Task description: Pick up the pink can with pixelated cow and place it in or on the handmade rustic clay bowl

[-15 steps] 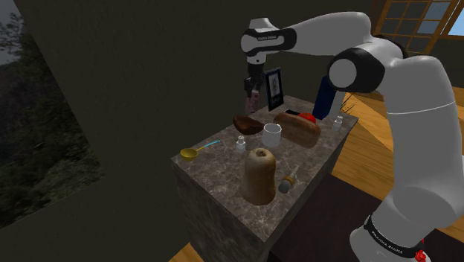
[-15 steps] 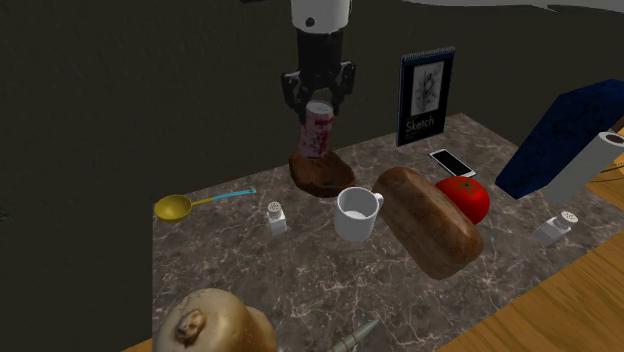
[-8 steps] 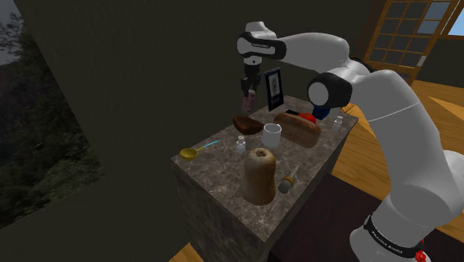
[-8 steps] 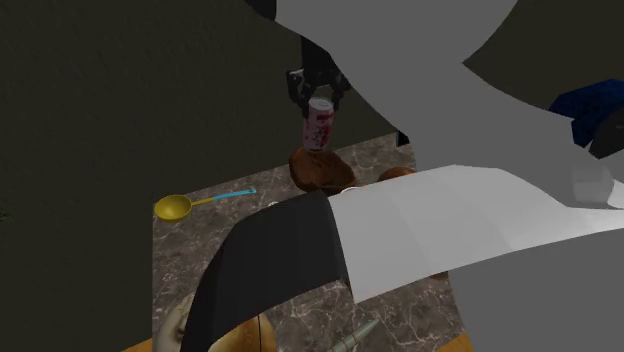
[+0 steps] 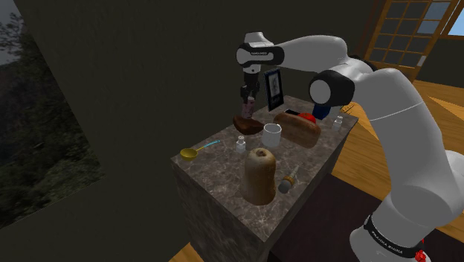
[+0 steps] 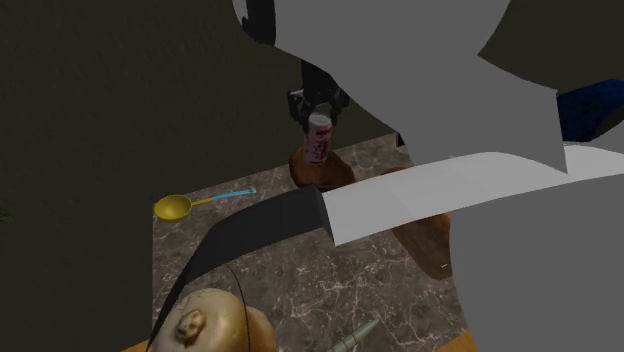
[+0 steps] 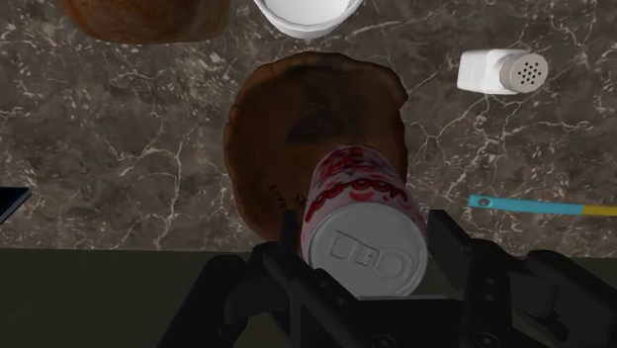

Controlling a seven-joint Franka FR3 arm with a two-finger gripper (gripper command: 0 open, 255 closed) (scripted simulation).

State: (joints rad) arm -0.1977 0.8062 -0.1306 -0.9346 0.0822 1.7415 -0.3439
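Lower now than a second ago: gripper (image 5: 246, 94) and pink can (image 5: 247, 109), brought down closer to brown bowl (image 5: 247, 125); forearm also swung across second exterior view, covering much of the counter. Shoulder view: clamped on can near its top, black fingers on either side; hangs upright over bowl at far end of marbled counter (image 5: 223, 186); gap between can base and bowl too fine to tell, touching or not. Second exterior view: same grip on can (image 6: 319, 138), long axis vertical and in line with gripper (image 6: 318, 104); sits right over bowl (image 6: 318, 172), base at about rim level or just above. Wrist view: looks straight down on can lid (image 7: 362, 225), pads pressed on both flanks, gripper (image 7: 368, 242) closed on it and not slipping as far as visible; bowl (image 7: 297, 119) directly beyond can along gripper axis, but not centred: can base overlaps the part of bowl nearest counter edge, bowl middle a little further ahead. White shaker (image 7: 499, 71) and blue-handled spoon (image 7: 539, 208) well off to one side, white mug (image 7: 302, 12) beyond bowl. Judgement: placing step nearly done; calls for short straight descent, perhaps slight nudge toward bowl middle, then release; risk of can landing on sloped wall and tipping.
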